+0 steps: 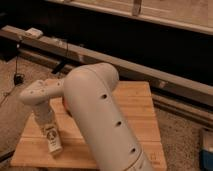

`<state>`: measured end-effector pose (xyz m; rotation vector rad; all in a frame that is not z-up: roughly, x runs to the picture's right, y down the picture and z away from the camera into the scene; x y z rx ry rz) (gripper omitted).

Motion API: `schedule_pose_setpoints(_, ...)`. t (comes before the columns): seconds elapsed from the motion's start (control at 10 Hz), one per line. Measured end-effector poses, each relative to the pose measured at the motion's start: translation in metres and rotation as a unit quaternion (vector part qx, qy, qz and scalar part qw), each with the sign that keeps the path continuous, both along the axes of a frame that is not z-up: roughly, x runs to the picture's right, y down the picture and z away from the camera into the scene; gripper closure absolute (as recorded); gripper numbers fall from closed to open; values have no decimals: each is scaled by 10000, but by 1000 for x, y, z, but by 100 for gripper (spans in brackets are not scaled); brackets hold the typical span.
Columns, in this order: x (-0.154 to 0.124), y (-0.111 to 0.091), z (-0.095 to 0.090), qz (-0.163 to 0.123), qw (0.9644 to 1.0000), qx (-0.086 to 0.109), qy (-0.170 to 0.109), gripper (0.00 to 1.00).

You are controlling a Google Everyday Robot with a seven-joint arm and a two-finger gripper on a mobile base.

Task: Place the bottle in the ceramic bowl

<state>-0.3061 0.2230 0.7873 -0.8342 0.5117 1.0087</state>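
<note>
The small white bottle (54, 143) with a pale label stands slightly tilted on the wooden table (137, 112), near its front left corner. My gripper (48, 129) hangs straight down over the bottle's top and meets it there. The arm's big white link crosses the middle of the view. It hides most of the ceramic bowl, of which only a thin orange sliver (64, 106) shows at the link's left edge, behind and to the right of the gripper.
A long dark rail (150, 75) runs diagonally behind the table, with a small white box (34, 33) on its left end. Speckled floor surrounds the table. A blue object (207, 150) sits on the floor at the far right.
</note>
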Motion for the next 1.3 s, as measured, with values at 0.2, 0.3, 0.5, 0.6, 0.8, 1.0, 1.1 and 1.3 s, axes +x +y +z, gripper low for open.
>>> schedule_pose_setpoints(0.2,-3,-26,-23,21,9998,75,-175,100)
schedule_pose_setpoints(0.3,-5,-44,-34,18,9996,129,-263,100)
schedule_pose_setpoints(0.5,-13,-76,-44,-23,9989,228,-398,100)
schedule_pose_setpoints(0.6,-14,-95,-41,-15,9987,259,-429,100)
schedule_pose_setpoints(0.8,-7,-134,-19,63,9987,319,-393,100)
schedule_pose_setpoints(1.0,-2,-161,1,132,9988,338,-332,100)
schedule_pose_setpoints(1.1,6,-181,17,234,9988,355,-250,100)
schedule_pose_setpoints(1.3,24,-207,41,418,9984,376,-68,100)
